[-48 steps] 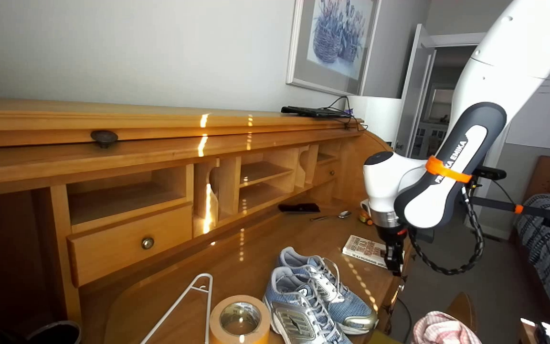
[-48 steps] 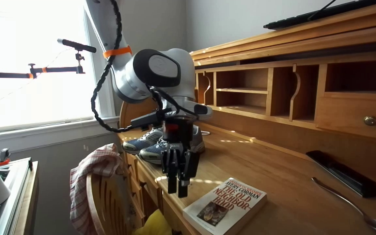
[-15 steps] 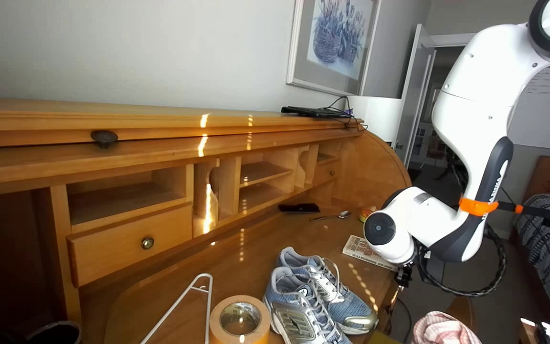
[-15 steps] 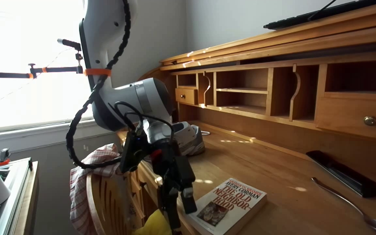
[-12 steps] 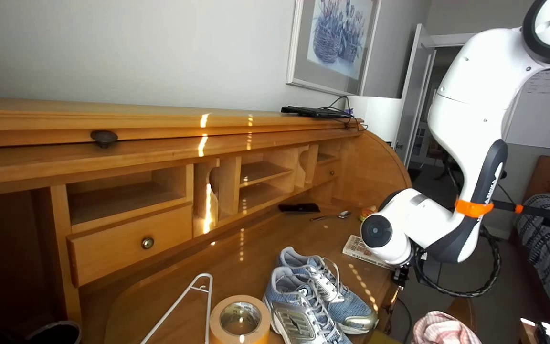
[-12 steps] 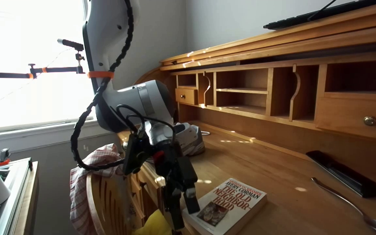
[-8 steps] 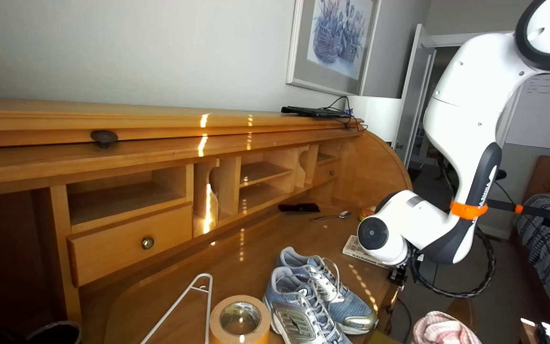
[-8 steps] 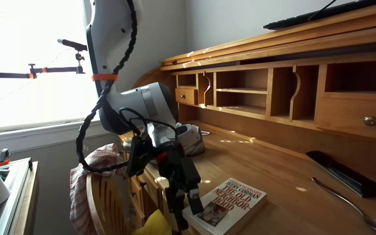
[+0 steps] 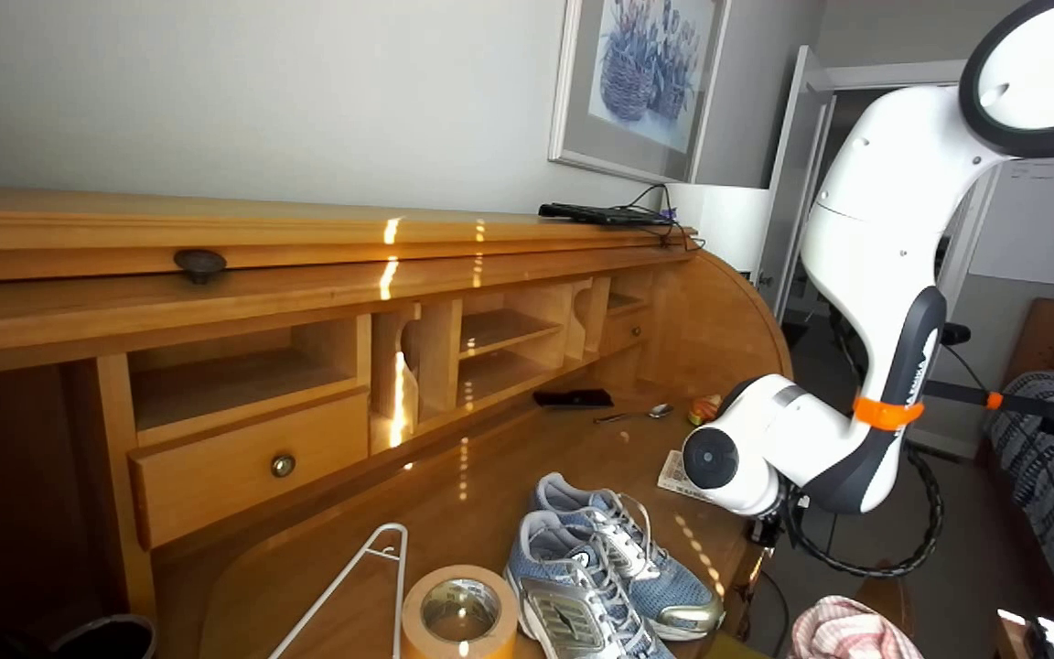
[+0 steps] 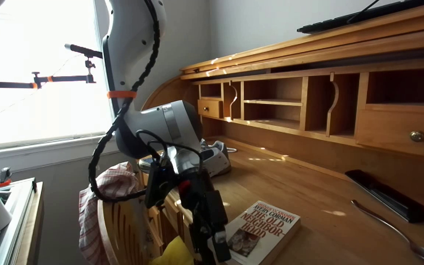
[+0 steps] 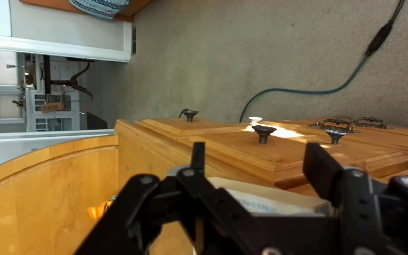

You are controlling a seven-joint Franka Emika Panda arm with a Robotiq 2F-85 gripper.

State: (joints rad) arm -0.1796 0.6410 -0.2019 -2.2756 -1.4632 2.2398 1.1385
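Observation:
My gripper (image 10: 214,250) is tilted downward at the desk's front edge, beside and partly in front of a paperback book (image 10: 261,232). In the wrist view the fingers (image 11: 255,156) are spread wide with nothing between their tips. The book (image 11: 271,200) shows there behind the finger linkage, close below the fingers. I cannot tell whether a finger touches it. The book lies flat, cover up, its near left part hidden by the gripper in an exterior view. In another exterior view the arm's wrist hides much of the book (image 9: 676,476), and the gripper (image 9: 762,533) is small and dark.
Grey-blue sneakers (image 9: 600,558), a tape roll (image 9: 422,618) and a white hanger (image 9: 399,586) lie on the desk. A spoon (image 10: 385,224) and a black object (image 10: 388,197) lie beyond the book. Knobbed drawers (image 11: 232,145) and a chair with a checked towel (image 10: 120,180) stand in front.
The arm has swung from a straight-down pose to a tilted one. Over the last second the gripper has moved slightly toward the book and lower. The book appears to have shifted slightly.

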